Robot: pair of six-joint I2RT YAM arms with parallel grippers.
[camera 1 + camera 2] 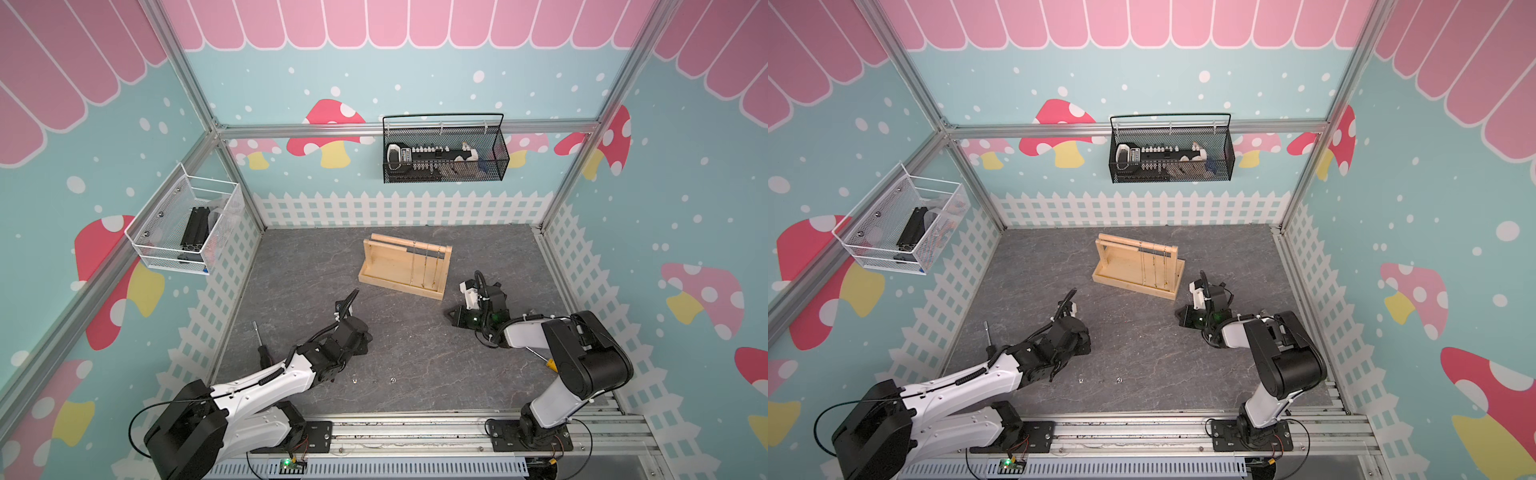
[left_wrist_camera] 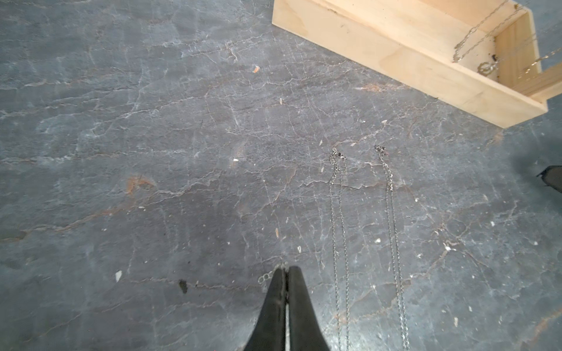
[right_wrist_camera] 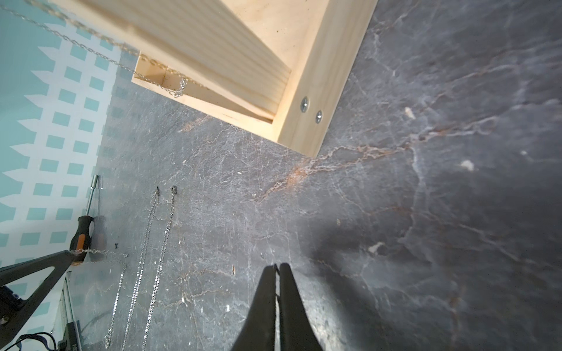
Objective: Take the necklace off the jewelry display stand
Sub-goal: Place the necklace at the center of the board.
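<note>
In both top views the jewelry display stand (image 1: 388, 268) sits toward the back middle of the grey table (image 1: 291, 270). Several hanging necklaces (image 1: 424, 266) are draped over its dowels near its right end. The left gripper (image 1: 365, 337) is low over the table, in front of the stand and to its left. The right gripper (image 1: 449, 316) is near the stand's right front corner. A screwdriver (image 1: 262, 347) lies by the left wall. In the left wrist view the left gripper (image 2: 286, 269) is pressed together on a pinched necklace (image 2: 265, 278), a few links curling out beside the tips. Two loose necklaces (image 2: 339, 243) lie stretched out on the table beside it, apart from the stand (image 2: 395, 60). In the right wrist view the right gripper (image 3: 277, 266) is pressed together with nothing between its tips, over bare table near the stand's corner (image 3: 310, 76). The pinched necklace (image 3: 103, 251) runs out from the left gripper (image 3: 71, 254) and trails along the table.
</note>
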